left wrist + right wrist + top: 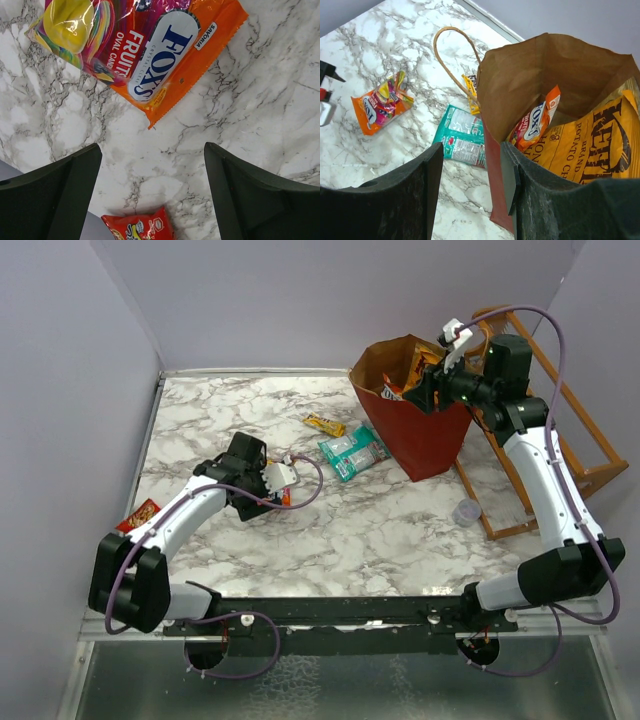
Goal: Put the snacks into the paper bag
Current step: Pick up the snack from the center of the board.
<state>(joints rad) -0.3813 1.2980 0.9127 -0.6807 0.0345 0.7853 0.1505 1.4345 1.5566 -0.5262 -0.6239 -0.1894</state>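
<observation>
The red paper bag [425, 435] stands open at the back right, showing its brown inside [530, 75]. In it are an orange Fox's packet [535, 125] and a yellow chip bag [595, 145]. My right gripper [432, 388] [470, 190] is open at the bag's rim, with the bag's near wall between its jaws. My left gripper [272, 490] [152, 190] is open and empty, low over the table beside a second orange Fox's packet [145, 50] [377, 105]. Teal pouches [352, 452] [462, 137] and a yellow bar [325, 424] lie left of the bag. A small red packet [138, 515] [137, 227] lies at the left edge.
An orange wooden rack [565, 440] stands right of the bag, behind my right arm. A small clear cup [467, 511] sits on the marble table [380, 540] in front of it. Grey walls close in the left, back and right.
</observation>
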